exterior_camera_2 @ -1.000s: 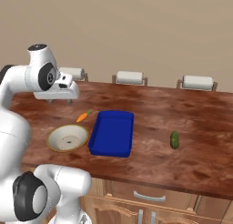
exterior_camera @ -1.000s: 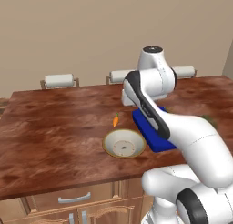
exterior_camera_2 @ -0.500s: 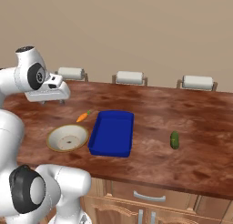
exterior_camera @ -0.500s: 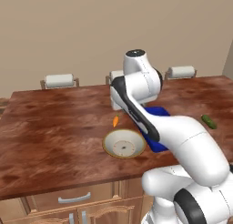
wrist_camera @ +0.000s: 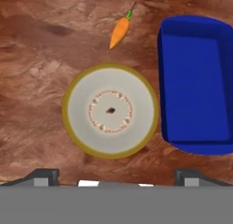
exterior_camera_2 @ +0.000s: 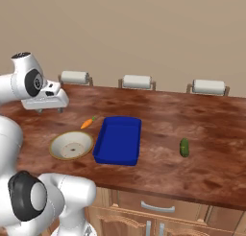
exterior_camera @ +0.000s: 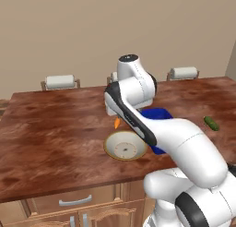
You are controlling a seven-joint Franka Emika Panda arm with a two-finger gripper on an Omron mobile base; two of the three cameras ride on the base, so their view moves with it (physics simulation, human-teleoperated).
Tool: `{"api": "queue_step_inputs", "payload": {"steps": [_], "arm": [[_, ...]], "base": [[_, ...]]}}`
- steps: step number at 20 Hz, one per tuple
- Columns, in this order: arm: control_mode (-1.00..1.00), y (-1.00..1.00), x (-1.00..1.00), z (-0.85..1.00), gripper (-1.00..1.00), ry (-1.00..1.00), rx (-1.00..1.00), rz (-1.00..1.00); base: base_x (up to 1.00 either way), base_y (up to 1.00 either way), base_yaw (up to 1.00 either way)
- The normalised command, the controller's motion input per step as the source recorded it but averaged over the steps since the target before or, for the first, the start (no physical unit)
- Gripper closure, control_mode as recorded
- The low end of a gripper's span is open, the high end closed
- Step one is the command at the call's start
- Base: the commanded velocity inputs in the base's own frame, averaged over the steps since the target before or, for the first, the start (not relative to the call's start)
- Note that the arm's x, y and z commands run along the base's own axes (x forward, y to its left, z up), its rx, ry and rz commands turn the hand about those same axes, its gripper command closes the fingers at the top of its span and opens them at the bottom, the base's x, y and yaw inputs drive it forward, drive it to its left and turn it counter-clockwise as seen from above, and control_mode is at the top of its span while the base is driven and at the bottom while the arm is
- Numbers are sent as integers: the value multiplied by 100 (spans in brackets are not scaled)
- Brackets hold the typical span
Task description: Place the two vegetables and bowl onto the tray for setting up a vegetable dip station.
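The cream bowl (wrist_camera: 110, 110) with a tan rim lies on the wooden counter, straight below my hand. My gripper (wrist_camera: 116, 178) hangs well above it, open and holding nothing; in the right base view the gripper (exterior_camera_2: 49, 109) hovers up and left of the bowl (exterior_camera_2: 72, 145). Just beyond the bowl lies the small orange carrot (wrist_camera: 119, 32), also seen as the carrot (exterior_camera_2: 87, 123) near the tray's corner. The blue tray (exterior_camera_2: 117, 140) sits close to the bowl's right and holds nothing. Right of the tray rests the dark green cucumber (exterior_camera_2: 184, 147). My arm covers part of the tray (exterior_camera: 156, 114).
Three white rolls on holders, one of them the roll (exterior_camera_2: 136, 81), stand along the counter's back edge. The bowl (exterior_camera: 124, 146) lies near the counter's front edge, with drawers below. Bare wood (exterior_camera_2: 192, 115) stretches behind the tray and the cucumber.
The arm has swung left, carrying the open gripper from nearer the tray to above the bowl's side of the counter. Bowl, carrot, tray and cucumber have not moved.
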Motion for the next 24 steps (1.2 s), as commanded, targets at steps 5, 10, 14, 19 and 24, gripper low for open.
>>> {"api": "queue_step_inputs", "payload": {"steps": [5, 10, 14, 19, 24], "arm": [[-100, 32, 0, -16, -100, 4, -3, 2], [-100, 34, 0, -18, -100, 7, -5, 6], [-100, 29, 0, -17, -100, 11, -3, 9], [-100, 22, 7, -17, -100, 16, -10, 10], [-100, 4, 8, -19, -100, 9, -14, 13]], "base": [[0, 0, 0], [0, 0, 0], [0, 0, 0], [0, 0, 0], [0, 0, 0]]}}
